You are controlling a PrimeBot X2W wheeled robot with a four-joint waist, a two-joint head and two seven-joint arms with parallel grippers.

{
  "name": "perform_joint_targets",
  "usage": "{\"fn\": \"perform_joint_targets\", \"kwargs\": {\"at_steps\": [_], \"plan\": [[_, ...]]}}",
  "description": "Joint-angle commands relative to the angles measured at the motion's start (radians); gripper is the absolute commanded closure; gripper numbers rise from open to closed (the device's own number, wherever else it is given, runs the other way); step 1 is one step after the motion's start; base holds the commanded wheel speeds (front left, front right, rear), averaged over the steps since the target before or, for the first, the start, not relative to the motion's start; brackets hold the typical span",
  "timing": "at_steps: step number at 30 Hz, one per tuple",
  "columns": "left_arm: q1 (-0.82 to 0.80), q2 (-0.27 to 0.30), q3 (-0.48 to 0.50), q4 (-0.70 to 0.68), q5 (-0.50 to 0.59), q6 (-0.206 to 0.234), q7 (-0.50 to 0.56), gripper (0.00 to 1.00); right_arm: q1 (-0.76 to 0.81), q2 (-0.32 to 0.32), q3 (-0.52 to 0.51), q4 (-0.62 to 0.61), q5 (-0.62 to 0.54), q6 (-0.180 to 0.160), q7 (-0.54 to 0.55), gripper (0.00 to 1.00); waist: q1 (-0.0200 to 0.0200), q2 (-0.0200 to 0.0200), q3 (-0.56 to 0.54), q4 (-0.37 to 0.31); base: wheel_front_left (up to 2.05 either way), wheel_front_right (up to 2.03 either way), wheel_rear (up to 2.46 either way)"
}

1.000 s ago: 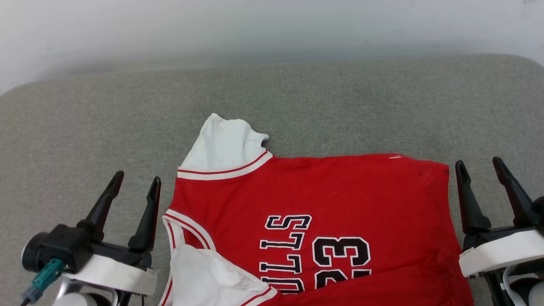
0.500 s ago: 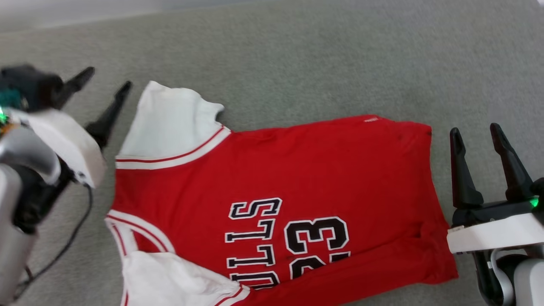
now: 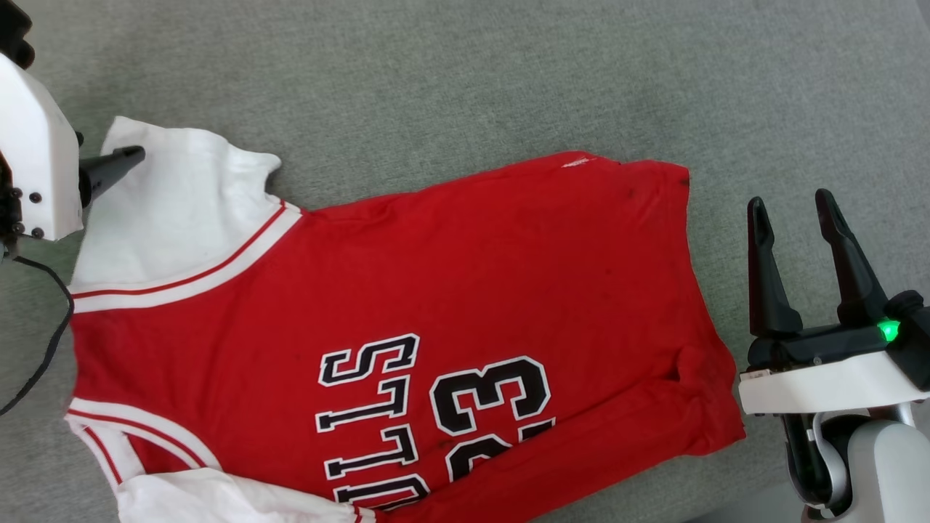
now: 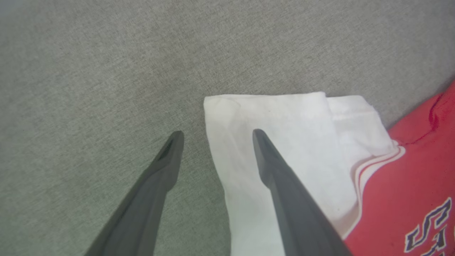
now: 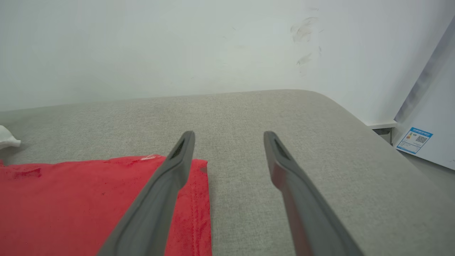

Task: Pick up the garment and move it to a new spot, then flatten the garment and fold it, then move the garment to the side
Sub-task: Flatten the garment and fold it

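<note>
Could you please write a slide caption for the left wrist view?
Open left hand at the edge of the white sleeve of the red jersey on a grey surface.

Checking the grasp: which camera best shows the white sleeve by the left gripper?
Left wrist view: the white sleeve lies close up, edge between the open left gripper's fingers. Head view shows it smaller; right wrist view, a scrap.

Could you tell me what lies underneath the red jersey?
The jersey lies spread on a grey fabric surface, which shows around its edges. The patch directly beneath it is covered, as is the shirt's underside.
</note>
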Motion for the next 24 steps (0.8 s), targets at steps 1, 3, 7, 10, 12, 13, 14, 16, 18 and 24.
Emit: {"fn": "perform_joint_targets", "kwargs": {"at_steps": [1,3,7,10,12,13,14,16,18,24], "plan": [[-0.018,0.001,-0.011,0.019,-0.005,-0.001,0.010,0.00,-0.020,0.006,-0.001,0.010,0.002,-0.001,-0.008,0.00,-0.0002,0.0000,0.019,-0.016,0.00,0.00,0.00],[-0.025,0.006,-0.024,0.042,0.005,-0.001,0.009,0.00,-0.024,0.009,-0.002,0.019,0.000,-0.001,-0.014,0.00,-0.0002,0.0000,0.031,-0.022,0.00,0.00,0.00],[-0.026,0.015,-0.052,0.110,0.036,0.000,0.000,0.00,-0.031,0.011,0.000,0.032,-0.005,-0.001,-0.021,0.00,-0.0002,0.0000,0.046,-0.028,0.00,0.00,0.00],[-0.013,0.014,-0.076,0.150,0.034,0.001,-0.002,0.71,-0.039,0.012,-0.001,0.038,-0.006,-0.001,-0.024,0.00,-0.0002,0.0000,0.048,-0.028,0.00,0.00,0.00],[-0.004,0.004,-0.100,0.156,0.017,0.001,-0.002,1.00,-0.039,0.013,-0.004,0.044,-0.009,-0.001,-0.024,0.00,-0.0002,0.0000,0.045,-0.024,0.00,0.00,0.00],[-0.003,0.001,-0.110,0.152,0.012,0.000,-0.012,1.00,-0.039,0.013,-0.005,0.045,-0.010,-0.001,-0.023,0.00,-0.0002,0.0000,0.040,-0.020,0.00,0.00,0.00],[-0.005,-0.002,-0.112,0.148,0.011,0.000,-0.035,1.00,-0.039,0.013,-0.005,0.047,-0.011,-0.001,-0.020,0.00,-0.0002,0.0000,0.036,-0.016,0.00,0.00,0.00],[-0.009,-0.009,-0.117,0.144,0.006,0.000,-0.084,1.00,-0.040,0.013,-0.006,0.050,-0.017,-0.001,-0.013,0.00,-0.0002,0.0000,0.022,-0.006,0.00,0.00,0.00],[-0.013,-0.014,-0.124,0.134,0.002,0.000,-0.139,1.00,-0.041,0.012,-0.001,0.051,-0.026,-0.001,0.002,0.00,-0.0002,0.0000,0.004,0.007,0.00,0.00,0.00],[0.003,-0.012,-0.160,0.069,-0.015,0.000,-0.321,1.00,-0.041,-0.055,0.031,0.043,-0.021,-0.001,0.116,0.00,-0.0002,0.0000,-0.064,0.056,0.00,0.00,0.00]]}}
